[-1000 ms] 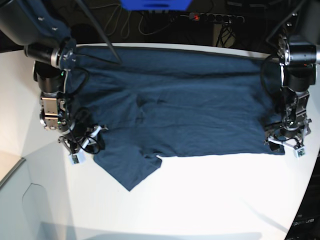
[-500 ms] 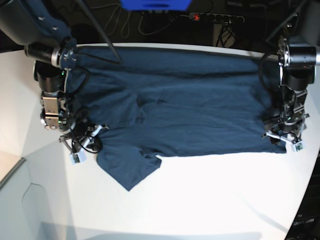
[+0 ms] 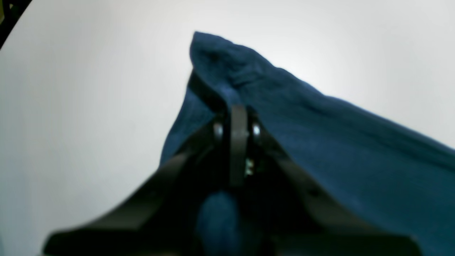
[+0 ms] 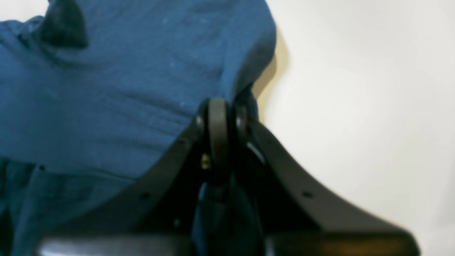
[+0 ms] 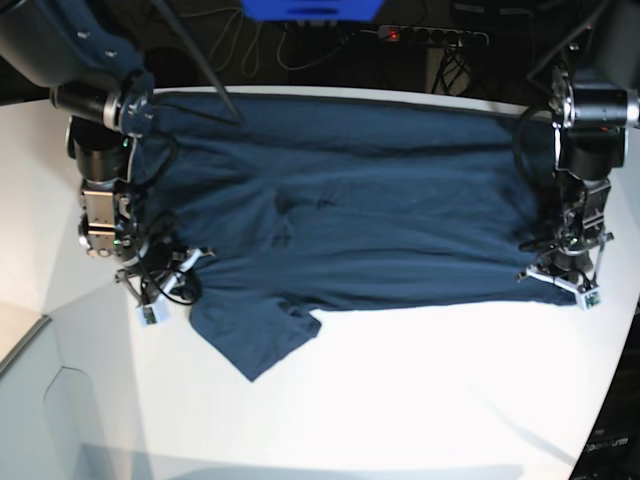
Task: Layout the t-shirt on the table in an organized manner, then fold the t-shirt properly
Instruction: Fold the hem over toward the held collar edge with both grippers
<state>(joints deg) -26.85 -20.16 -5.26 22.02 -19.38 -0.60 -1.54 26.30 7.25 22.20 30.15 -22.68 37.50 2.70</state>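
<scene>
Base view: since a second ago your left hand (image 5: 570,275), on this view's right, has moved slightly inward and just closed on the shirt's (image 5: 350,215) near corner; the hem there now sits a touch higher on the desk (image 5: 420,400). Your right hand (image 5: 165,285) has barely shifted. Reading: you are lifting both near corners to start a fold, or tensioning the hem; the layout step looks largely done. The shirt lies spread wide across the far half of the desk, dark navy, lightly creased mid-body, one sleeve pointing toward the near edge.

Left wrist view: your left hand (image 3: 239,121) is pinched tight on a shirt (image 3: 320,142) corner; cloth peaks above the tips and drapes off to the right over bare desk (image 3: 71,106).

Right wrist view: your right hand (image 4: 218,117) is likewise clamped on the shirt (image 4: 124,89) edge; fabric bunches left of it, desk (image 4: 355,106) bare to the right. Focus is soft in both wrist views.
</scene>
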